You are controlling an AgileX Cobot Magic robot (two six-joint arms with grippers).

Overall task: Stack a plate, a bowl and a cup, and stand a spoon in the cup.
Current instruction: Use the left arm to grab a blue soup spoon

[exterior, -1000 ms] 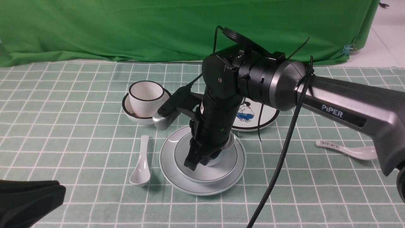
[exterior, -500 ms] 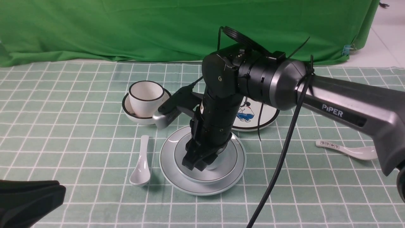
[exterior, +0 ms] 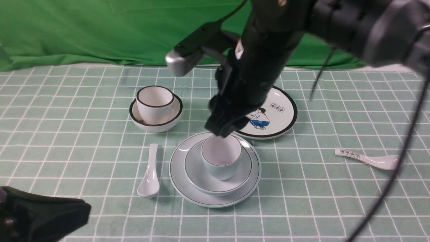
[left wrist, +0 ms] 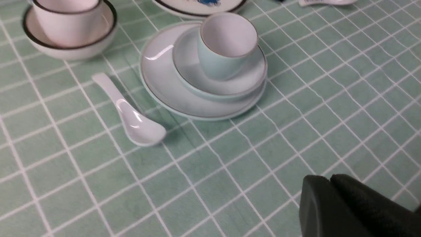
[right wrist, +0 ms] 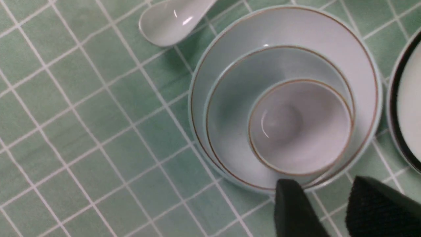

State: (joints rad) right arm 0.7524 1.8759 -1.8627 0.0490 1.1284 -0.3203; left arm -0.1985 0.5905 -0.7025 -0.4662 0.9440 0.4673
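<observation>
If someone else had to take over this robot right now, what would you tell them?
Right gripper: open, empty, just above the cup.
Left gripper: shut, empty, at the near left.
Done: cup upright in the bowl, bowl on the plate.
Left: plain white spoon lies on the cloth left of the plate; stand it in the cup.
</observation>
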